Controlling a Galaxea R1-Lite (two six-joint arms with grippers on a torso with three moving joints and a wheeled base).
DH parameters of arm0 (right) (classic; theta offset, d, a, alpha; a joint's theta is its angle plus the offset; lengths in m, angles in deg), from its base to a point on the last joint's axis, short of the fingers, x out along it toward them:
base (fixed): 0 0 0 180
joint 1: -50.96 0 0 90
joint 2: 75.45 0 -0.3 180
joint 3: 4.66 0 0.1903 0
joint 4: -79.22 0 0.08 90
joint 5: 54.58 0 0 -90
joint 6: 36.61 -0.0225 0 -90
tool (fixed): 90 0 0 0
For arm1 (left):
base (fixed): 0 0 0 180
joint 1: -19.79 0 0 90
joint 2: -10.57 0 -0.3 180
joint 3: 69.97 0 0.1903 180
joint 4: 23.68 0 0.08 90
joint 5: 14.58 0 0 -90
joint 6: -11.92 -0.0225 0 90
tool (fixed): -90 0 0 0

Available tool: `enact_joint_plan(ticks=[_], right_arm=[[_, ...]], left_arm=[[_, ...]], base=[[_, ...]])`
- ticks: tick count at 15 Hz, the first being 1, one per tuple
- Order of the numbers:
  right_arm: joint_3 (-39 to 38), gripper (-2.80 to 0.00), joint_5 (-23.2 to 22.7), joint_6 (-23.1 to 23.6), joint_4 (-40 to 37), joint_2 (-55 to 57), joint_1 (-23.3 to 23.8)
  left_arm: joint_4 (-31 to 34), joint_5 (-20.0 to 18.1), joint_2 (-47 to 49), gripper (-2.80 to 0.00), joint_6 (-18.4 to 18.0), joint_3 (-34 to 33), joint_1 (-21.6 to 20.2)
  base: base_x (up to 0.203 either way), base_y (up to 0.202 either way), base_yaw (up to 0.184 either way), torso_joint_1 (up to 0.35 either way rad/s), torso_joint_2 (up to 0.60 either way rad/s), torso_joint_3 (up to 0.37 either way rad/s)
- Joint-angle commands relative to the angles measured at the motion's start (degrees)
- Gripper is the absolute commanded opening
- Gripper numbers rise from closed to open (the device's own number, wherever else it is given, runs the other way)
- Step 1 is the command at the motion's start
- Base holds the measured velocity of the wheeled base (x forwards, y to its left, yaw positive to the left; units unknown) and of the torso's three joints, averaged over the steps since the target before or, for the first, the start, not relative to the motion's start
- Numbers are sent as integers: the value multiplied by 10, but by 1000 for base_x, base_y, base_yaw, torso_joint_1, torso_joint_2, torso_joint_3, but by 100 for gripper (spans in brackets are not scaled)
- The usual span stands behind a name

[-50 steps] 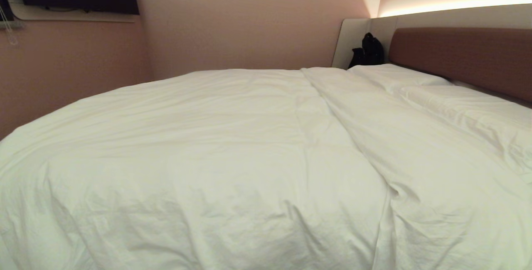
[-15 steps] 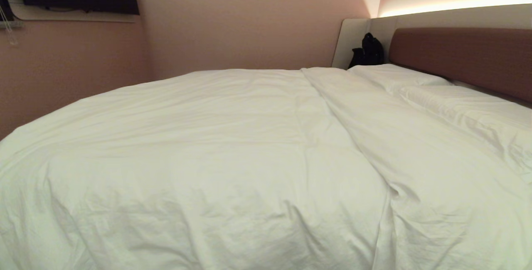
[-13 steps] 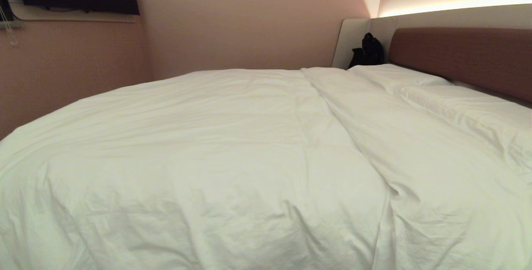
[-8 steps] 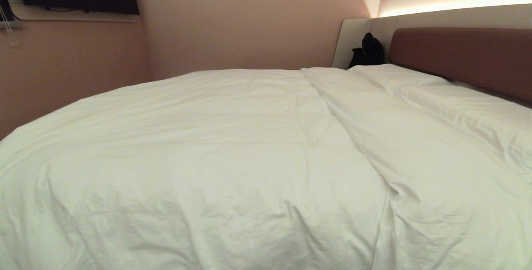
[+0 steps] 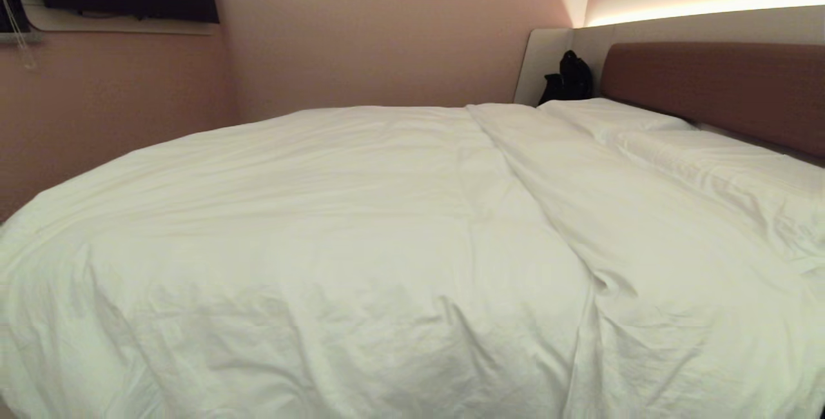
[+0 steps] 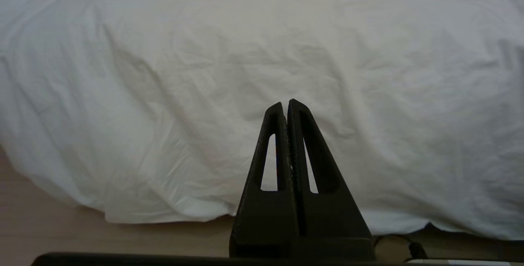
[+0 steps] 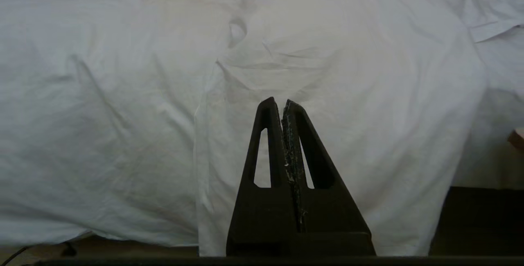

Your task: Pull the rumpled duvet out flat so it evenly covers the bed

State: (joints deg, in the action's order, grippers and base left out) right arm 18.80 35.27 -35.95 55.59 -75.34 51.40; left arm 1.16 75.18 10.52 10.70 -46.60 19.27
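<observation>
Across the bed point(image 5: 709, 77) lies the duvet point(image 5: 361, 232), draping over our near edge. We judge it soft and bulky; grip the hanging hem. Left gripper point(image 6: 286, 103) and right gripper point(image 7: 278, 102) hover pinched together, empty.

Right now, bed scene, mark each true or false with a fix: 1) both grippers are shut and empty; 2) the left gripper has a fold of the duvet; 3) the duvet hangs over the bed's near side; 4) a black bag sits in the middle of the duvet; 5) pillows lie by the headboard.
1) True. The left gripper and right gripper are both shut, holding nothing.
2) False. It points at the duvet but grips no cloth.
3) True. Its hem hangs near the floor.
4) False. The black bag is in the far corner beside the headboard.
5) True. The pillows lie along it.
</observation>
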Motion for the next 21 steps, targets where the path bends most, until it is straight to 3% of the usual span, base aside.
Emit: enact_joint_plan(ticks=[1, 8, 21], right_arm=[[0, -280, 0, 0, 0, 0, 0], [0, -280, 0, 0, 0, 0, 0], [0, -280, 0, 0, 0, 0, 0]], left_arm=[[0, 0, 0, -280, 0, 0, 0], [0, 0, 0, -280, 1, 0, 0], [0, 0, 0, -280, 2, 0, 0]], base=[[-196, 0, 0, 2, 2, 2], [-182, 0, 1, 2, 1, 2], [0, 0, 0, 0, 0, 0]])
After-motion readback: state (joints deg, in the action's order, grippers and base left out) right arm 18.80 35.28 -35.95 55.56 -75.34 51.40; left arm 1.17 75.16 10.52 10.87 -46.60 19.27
